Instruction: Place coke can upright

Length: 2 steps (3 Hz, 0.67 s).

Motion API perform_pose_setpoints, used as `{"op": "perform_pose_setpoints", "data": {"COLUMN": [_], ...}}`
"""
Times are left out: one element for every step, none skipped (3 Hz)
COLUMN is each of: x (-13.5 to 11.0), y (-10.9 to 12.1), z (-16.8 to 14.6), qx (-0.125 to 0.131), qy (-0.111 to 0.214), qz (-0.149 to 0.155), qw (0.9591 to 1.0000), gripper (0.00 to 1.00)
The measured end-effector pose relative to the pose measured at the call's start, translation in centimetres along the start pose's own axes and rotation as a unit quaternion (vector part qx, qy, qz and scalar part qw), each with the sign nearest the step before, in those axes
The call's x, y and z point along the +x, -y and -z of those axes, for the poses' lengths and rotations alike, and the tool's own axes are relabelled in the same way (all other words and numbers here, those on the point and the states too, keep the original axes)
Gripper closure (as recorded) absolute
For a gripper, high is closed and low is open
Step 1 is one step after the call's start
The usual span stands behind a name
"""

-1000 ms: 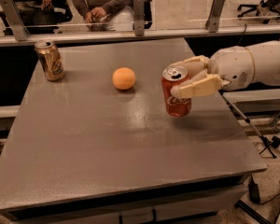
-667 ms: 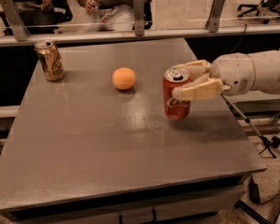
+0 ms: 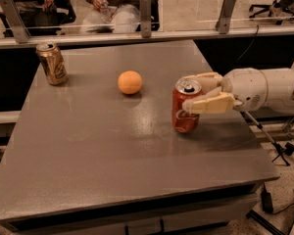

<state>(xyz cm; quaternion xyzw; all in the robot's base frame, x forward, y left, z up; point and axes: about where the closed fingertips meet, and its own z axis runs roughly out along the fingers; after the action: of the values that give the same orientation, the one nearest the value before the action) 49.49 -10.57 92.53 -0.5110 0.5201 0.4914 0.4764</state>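
Compared with a second ago, the red aluminium coke can (image 3: 186, 112) sits slightly lower. It stands upright right of centre on the grey table (image 3: 112, 146), silver top up. The gripper (image 3: 188, 93) reaches in from the right, jaws pinching the can's upper part.

text: white script on coke can (image 3: 185, 119), unreadable | hand (image 3: 187, 92): around it
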Motion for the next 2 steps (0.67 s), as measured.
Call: {"op": "perform_pose_setpoints", "data": {"x": [0.61,0.96], "y": [-0.31,-0.5], "z": [-0.04,-0.09], "qx": [-0.004,-0.011], "qy": [0.006,0.009], "qz": [0.009,0.016], "qw": [0.9999,0.9998], "gripper": [0.85,0.62]}}
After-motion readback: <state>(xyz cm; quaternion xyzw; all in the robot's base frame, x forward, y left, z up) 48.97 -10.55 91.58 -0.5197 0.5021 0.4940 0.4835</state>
